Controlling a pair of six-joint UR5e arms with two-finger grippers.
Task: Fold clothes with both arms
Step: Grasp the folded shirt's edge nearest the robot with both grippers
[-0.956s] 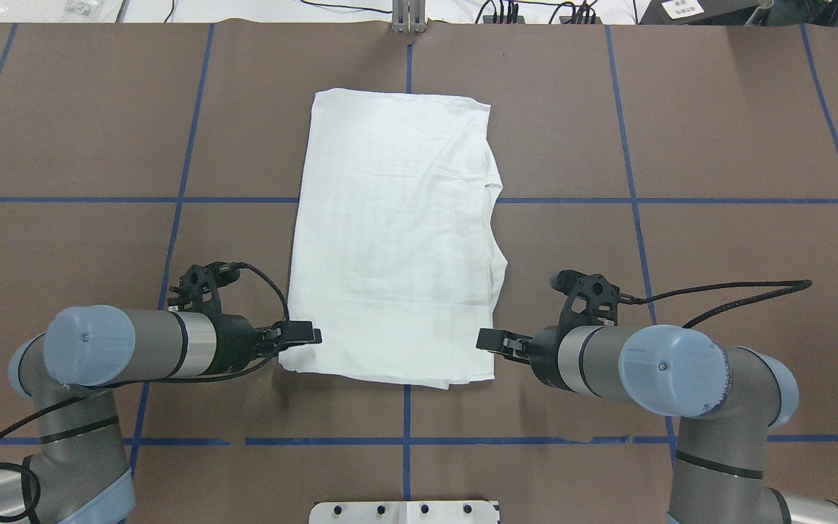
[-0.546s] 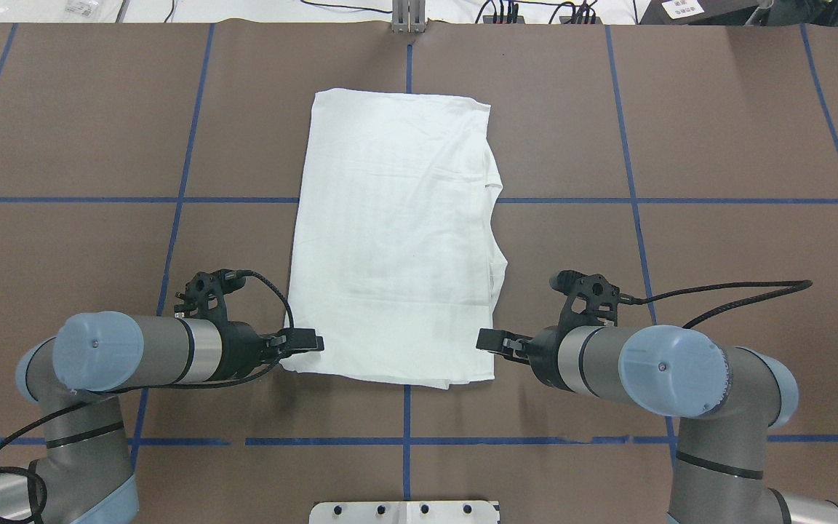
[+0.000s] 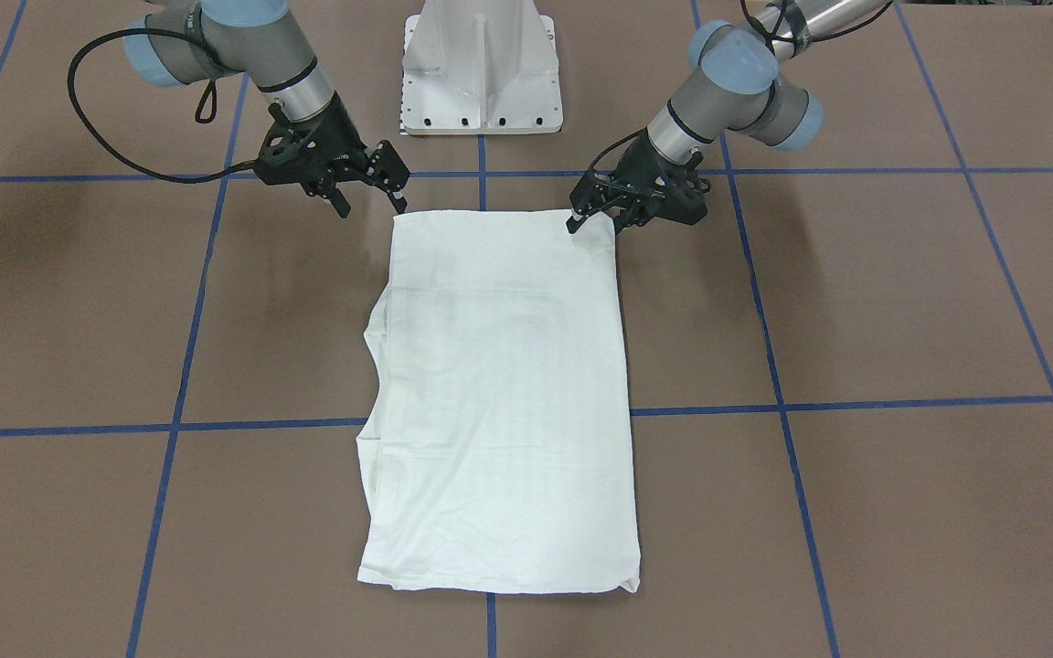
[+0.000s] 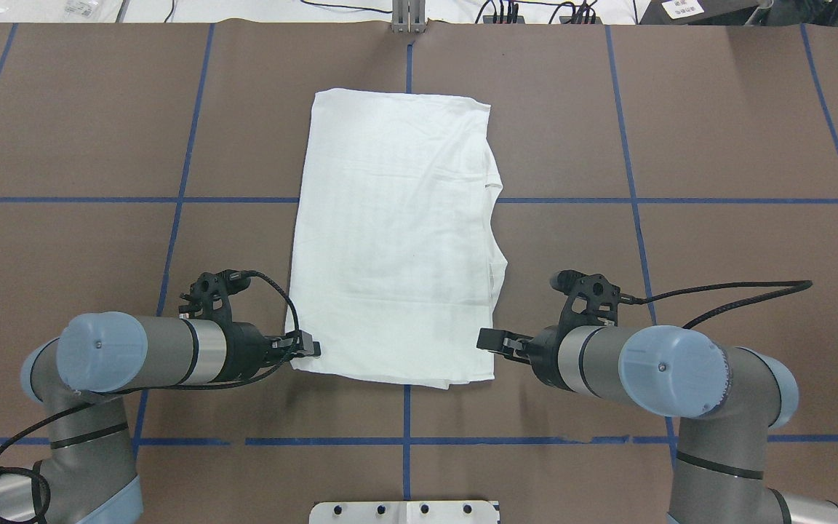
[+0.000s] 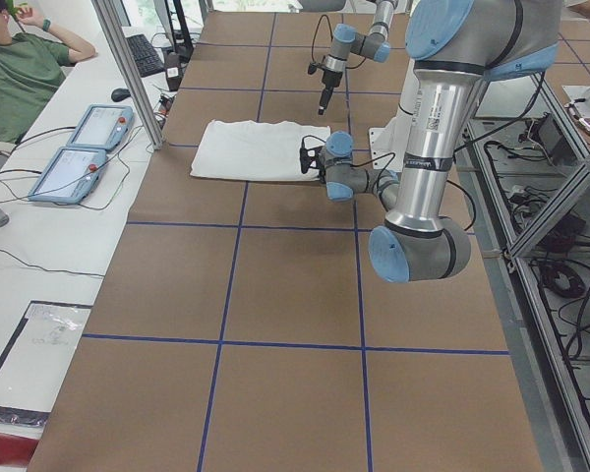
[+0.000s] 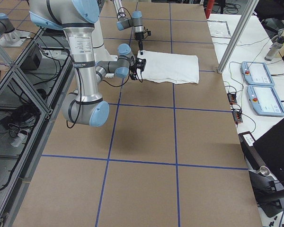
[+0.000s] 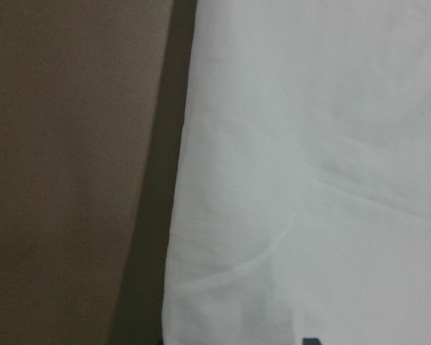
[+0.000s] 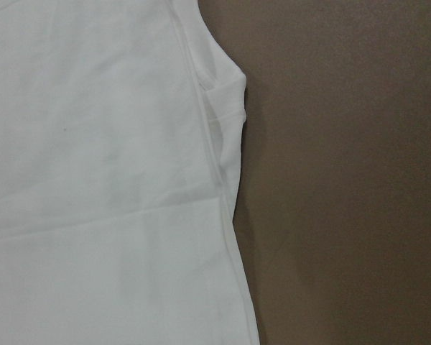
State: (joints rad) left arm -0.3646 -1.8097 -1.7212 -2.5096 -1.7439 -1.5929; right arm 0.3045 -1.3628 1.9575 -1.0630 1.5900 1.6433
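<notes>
The white shirt point(image 4: 397, 240) lies flat in the middle of the brown table, folded into a long rectangle point(image 3: 499, 402). My left gripper point(image 4: 308, 346) is down at its near left corner, fingers open and straddling the corner point(image 3: 592, 222). The left wrist view is filled with cloth point(image 7: 309, 172) beside bare table. My right gripper point(image 4: 488, 340) hovers open at the near right corner, fingers spread just off the cloth point(image 3: 371, 203). Its wrist view shows the shirt's layered edge point(image 8: 100, 180).
The white pedestal base point(image 3: 481, 73) stands at the robot's side of the table. Blue tape lines point(image 4: 179, 200) cross the brown surface. A seated person point(image 5: 20, 69) and two teach pendants point(image 5: 79, 147) are beyond the far edge.
My left gripper has slid toward the robot and dropped onto the shirt's near left corner, nudging that corner slightly inward. The right arm has not moved.
</notes>
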